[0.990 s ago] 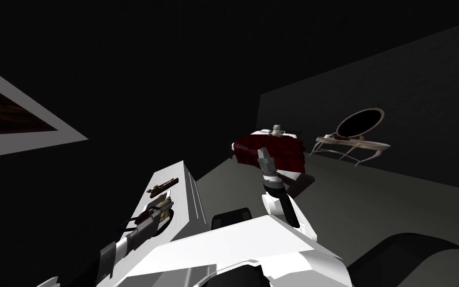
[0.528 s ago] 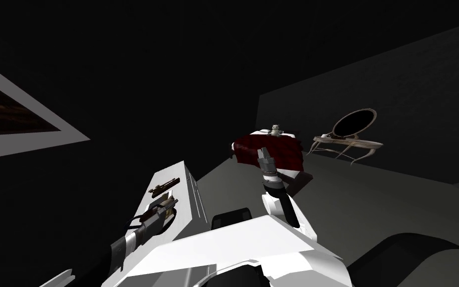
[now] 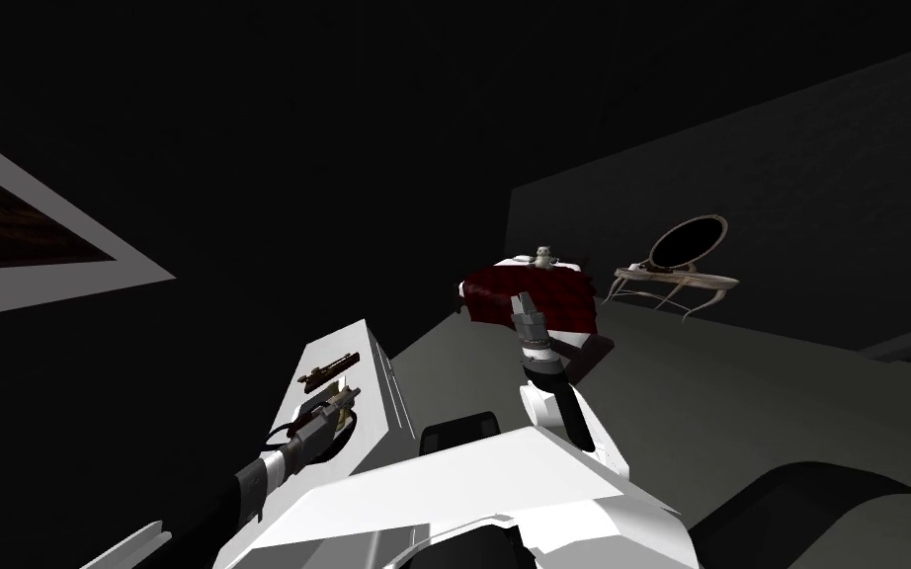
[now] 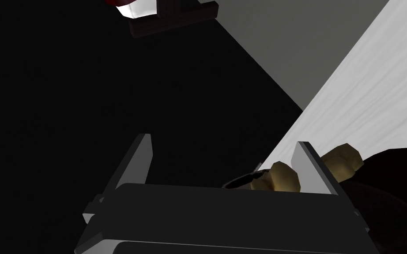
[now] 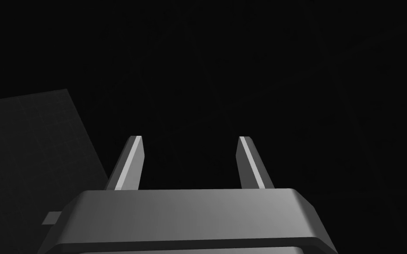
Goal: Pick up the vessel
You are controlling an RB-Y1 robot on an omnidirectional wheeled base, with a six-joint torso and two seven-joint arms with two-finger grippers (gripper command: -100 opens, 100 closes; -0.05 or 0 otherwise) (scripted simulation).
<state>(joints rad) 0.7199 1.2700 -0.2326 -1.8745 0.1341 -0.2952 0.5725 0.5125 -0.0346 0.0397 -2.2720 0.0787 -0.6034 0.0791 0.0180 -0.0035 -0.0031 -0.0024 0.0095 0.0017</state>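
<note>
1. Left pincer (image 4: pixel 223 141): released. In the left wrist view its two fingers stand wide apart and grip nothing. In the head view it sits in the lower left of the frame, low over the top of a white table (image 3: pixel 343 341).

2. Vessel (image 4: pixel 282 175): a dark-rimmed body with tan, lumpy parts, resting on the white table top.
 - It is off-centre to the pincer and lies at one finger (image 4: pixel 314 169) rather than midway between the two.
 - One tan part shows just inside that finger, close to the pincer body. A second tan part and a dark rounded mass show just outside it.
 - A short arc of the dark rim runs inward from that finger, along the pincer body.
 - Whether the finger touches the vessel cannot be told.
 - The space by the other finger shows a black area.

3. Small brown object (image 3: pixel 327 370): lies on the same table top, just beyond the left pincer, apart from the vessel.

4. Right pincer (image 3: pixel 518 301): released. In the right wrist view its fingers stand apart with nothing between them. In the head view it is held up at centre frame, well apart from the table.

5. Grey floor (image 3: pixel 740 395): spreads across the right half of the head view.

6. Bed (image 3: pixel 542 296): at centre frame beyond the right pincer, under a dark red cover. A small pale figure (image 3: pixel 542 257) sits at its far end.

7. Mirror stand (image 3: pixel 676 279): right of the bed against the far wall, on curved legs, carrying an oval mirror (image 3: pixel 688 242).

8. Framed picture (image 3: pixel 19 227): at the left edge of the head view.
</note>
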